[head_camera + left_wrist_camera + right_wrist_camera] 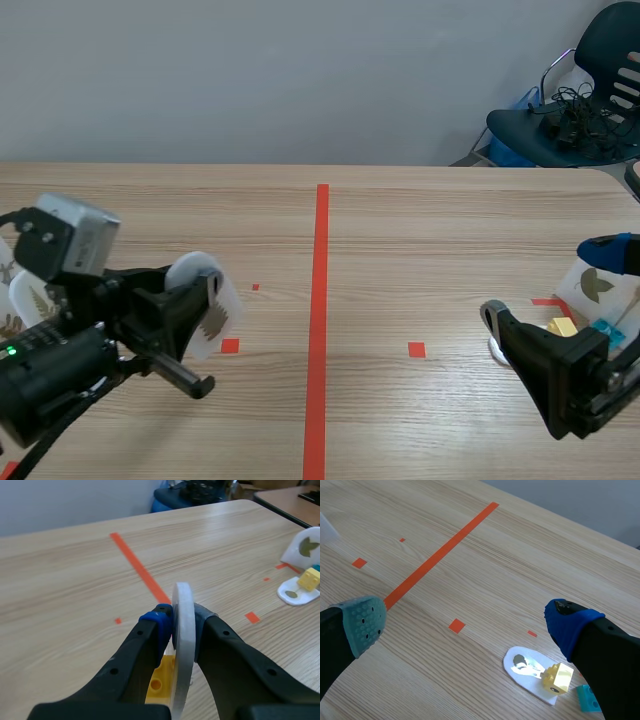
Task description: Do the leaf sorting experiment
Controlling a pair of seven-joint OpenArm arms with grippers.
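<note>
My left gripper (205, 308) is shut on a white disc (208, 318) that carries a brown leaf picture, held on edge above the table's left half. In the left wrist view the disc (182, 630) stands upright between the fingers, with a yellow brick (160, 681) at its base. My right gripper (467, 622) stands open near the right edge, nothing between its fingers. Beside its blue-padded finger lies another white leaf disc (527, 670) with a yellow brick (559, 676) on it. A white leaf card (592, 285) stands just beyond.
A red tape line (319, 320) runs down the table's middle, with small red squares on both sides. More leaf cards (18, 300) sit at the far left behind my left arm. A blue brick (587, 698) lies by the right disc. A chair (580, 100) stands past the far right corner.
</note>
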